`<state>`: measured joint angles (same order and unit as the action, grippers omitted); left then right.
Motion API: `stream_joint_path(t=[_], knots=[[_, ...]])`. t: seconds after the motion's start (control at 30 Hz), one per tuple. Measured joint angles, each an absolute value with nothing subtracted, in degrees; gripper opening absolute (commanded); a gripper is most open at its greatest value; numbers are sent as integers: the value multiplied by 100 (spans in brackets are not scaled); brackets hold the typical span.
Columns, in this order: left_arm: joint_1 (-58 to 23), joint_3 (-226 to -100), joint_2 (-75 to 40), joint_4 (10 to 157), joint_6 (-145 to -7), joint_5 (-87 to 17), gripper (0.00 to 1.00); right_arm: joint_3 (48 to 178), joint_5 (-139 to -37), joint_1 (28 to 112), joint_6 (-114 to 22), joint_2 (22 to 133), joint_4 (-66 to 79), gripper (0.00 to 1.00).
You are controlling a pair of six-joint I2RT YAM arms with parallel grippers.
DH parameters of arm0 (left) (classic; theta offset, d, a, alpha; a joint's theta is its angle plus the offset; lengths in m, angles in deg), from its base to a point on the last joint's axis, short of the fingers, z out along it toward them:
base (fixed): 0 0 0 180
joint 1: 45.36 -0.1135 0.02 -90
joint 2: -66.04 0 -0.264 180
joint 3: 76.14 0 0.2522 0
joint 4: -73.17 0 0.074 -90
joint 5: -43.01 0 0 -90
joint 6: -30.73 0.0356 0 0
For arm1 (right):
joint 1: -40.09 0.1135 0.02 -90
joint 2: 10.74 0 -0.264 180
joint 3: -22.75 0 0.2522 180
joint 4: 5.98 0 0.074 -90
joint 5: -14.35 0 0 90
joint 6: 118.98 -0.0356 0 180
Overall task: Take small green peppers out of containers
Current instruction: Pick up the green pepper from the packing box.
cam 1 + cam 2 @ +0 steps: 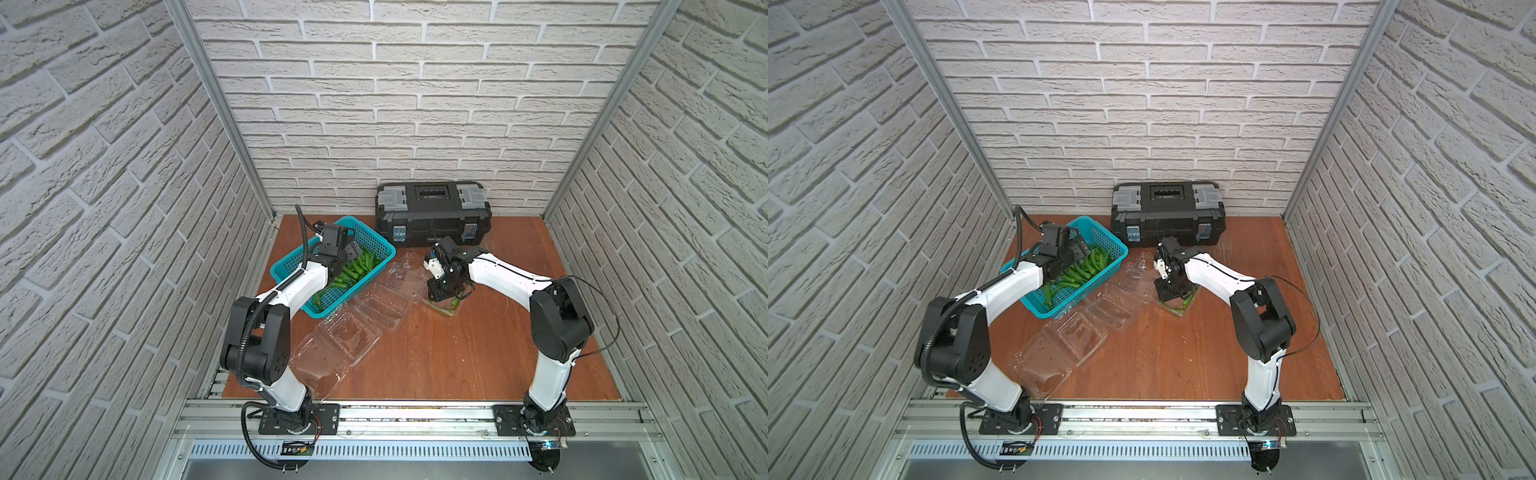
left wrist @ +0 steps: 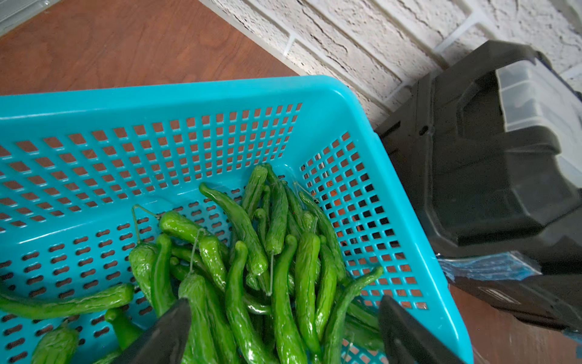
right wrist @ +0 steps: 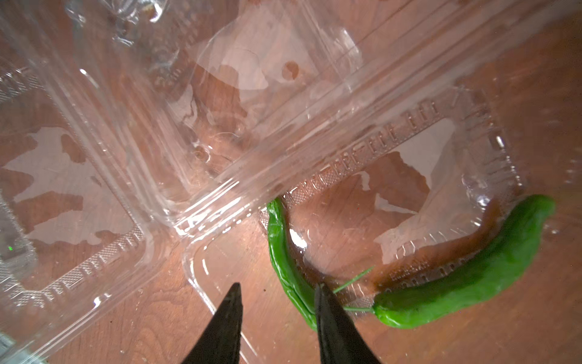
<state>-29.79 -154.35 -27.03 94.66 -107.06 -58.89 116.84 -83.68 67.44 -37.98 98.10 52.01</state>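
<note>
- Black fingers of the left end effector stand wide apart with nothing between them, hanging just above a heap of small green peppers.
- Directly under this end effector, a teal basket holds that heap. A few more peppers lie apart from it on the perforated floor, off to one side of the fingers.
- Beyond the basket corner ahead of the fingertips, a black toolbox sits against the brick wall.
- The right end effector points down with only a narrow gap between its fingers, and nothing is in that gap. One fingertip overlaps a slim pepper; whether they touch cannot be told.
- A fatter pepper lies just beside that fingertip, with its thin stem turned toward it.
- Both of these peppers lie in the shallow half of one of the clear containers, open beneath the end effector.
- In a top view, two more open containers lie in a row between the two end effectors, on the brown wooden worktop.
</note>
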Motion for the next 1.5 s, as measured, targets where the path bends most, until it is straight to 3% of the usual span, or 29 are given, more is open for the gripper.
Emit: stream_joint_path(t=[0.6, 0.8, 0.9, 1.23, 1.5], knots=[[-2981, -15448, -2826, 9497, -10693, -5804, 93, 11684, -8633, 6744, -4038, 10446, 4980, 34], [-2979, -15448, -2826, 9514, -10693, -5801, 93, 11686, -8506, 6742, -4228, 10481, 4897, 10], [-2979, -15448, -2826, 9516, -10693, -5801, 93, 11686, -8416, 6718, -4327, 10481, 4889, 3], [-2979, -15450, -2828, 9512, -10695, -5804, 92, 11767, -8021, 6606, -4519, 10031, 4950, 3], [-2979, -15450, -2826, 9512, -10695, -5854, 93, 13011, -8513, 6591, -4661, 9775, 4714, 3]])
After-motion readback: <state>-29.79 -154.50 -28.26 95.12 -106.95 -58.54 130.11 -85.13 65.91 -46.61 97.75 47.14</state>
